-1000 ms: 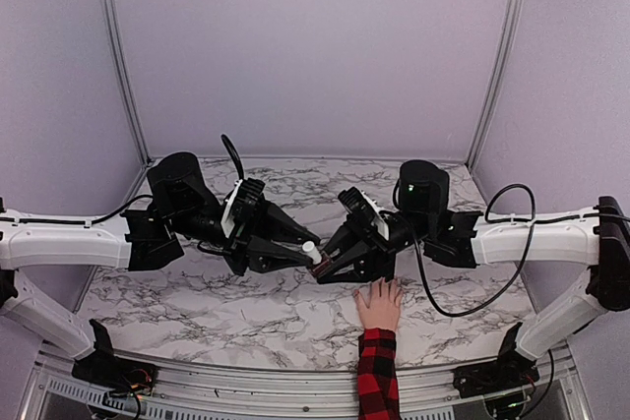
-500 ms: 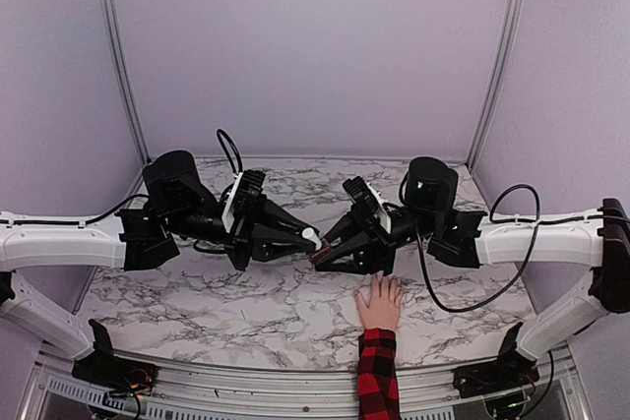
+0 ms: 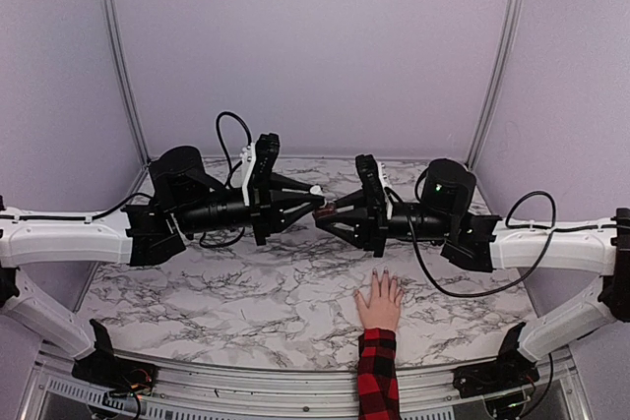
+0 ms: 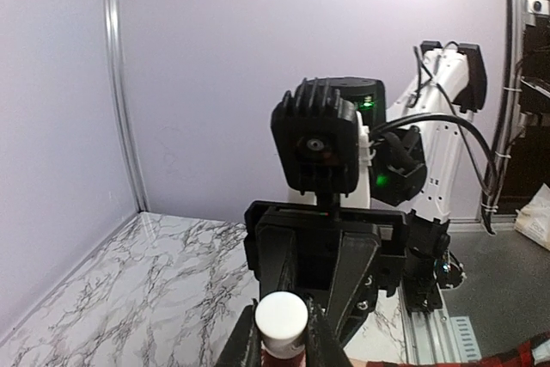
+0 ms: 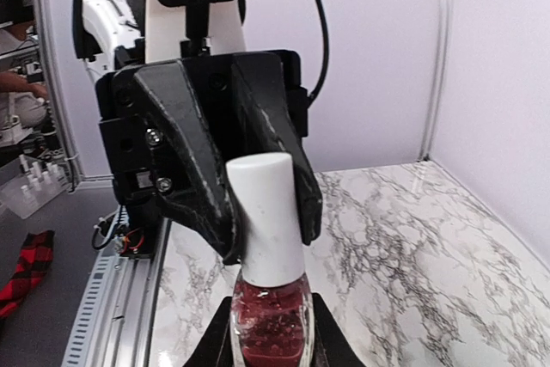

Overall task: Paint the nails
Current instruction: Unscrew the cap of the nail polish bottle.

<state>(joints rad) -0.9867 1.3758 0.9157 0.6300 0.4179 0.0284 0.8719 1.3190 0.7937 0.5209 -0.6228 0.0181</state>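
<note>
A small bottle of dark red polish (image 5: 271, 324) with a white cap (image 5: 266, 212) hangs in the air between the two arms. My right gripper (image 5: 271, 341) is shut on its glass body. My left gripper (image 4: 284, 337) is shut on the white cap (image 4: 281, 320), its black fingers (image 5: 193, 156) pressing the cap from both sides. From above, the two grippers meet tip to tip (image 3: 320, 202) over the middle of the table. A pale hand (image 3: 379, 302) in a red-and-black plaid sleeve (image 3: 375, 376) lies flat below them, and the nails (image 3: 379, 276) are tiny at its fingertips.
The marble tabletop (image 3: 226, 292) spreads under both arms. Lilac walls with metal corner posts (image 3: 116, 56) close in the back and sides. Black cables (image 3: 482, 277) loop from the right arm near the hand.
Both arms have moved toward the back wall and levelled out, carrying the bottle away from the hand. The left jaws have closed onto the white cap.
</note>
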